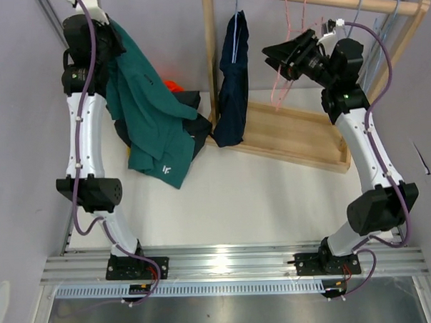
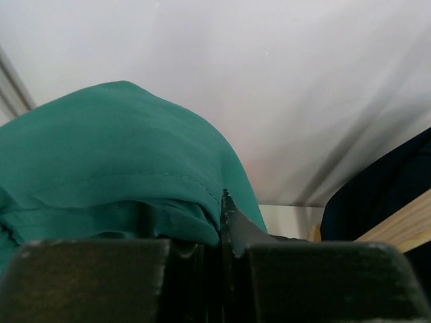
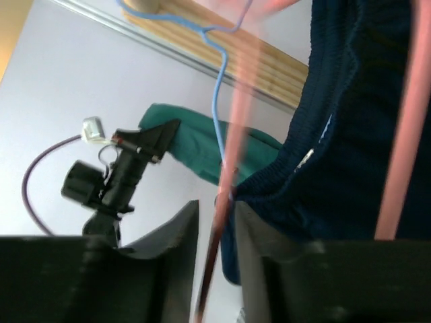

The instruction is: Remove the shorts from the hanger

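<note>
My left gripper [image 1: 108, 39] is raised high at the far left and shut on the teal green shorts [image 1: 150, 111], which hang down from it to the table; the fabric fills only the left part of the left wrist view [image 2: 121, 155]. The navy blue shorts [image 1: 231, 82] hang on a blue hanger from the wooden rail [image 1: 323, 1], and show close up in the right wrist view [image 3: 363, 134]. My right gripper [image 1: 277, 57] is open, with a thin pink hanger wire [image 3: 236, 114] between its fingers. Orange shorts [image 1: 171, 85] and black shorts [image 1: 194, 125] lie behind the teal pair. Olive shorts are hidden.
Empty pink hangers [image 1: 283, 80] and pale blue hangers [image 1: 381, 25] hang on the rail. The rack's wooden base tray [image 1: 293, 133] lies at the back right. A grey wall stands close behind the left arm.
</note>
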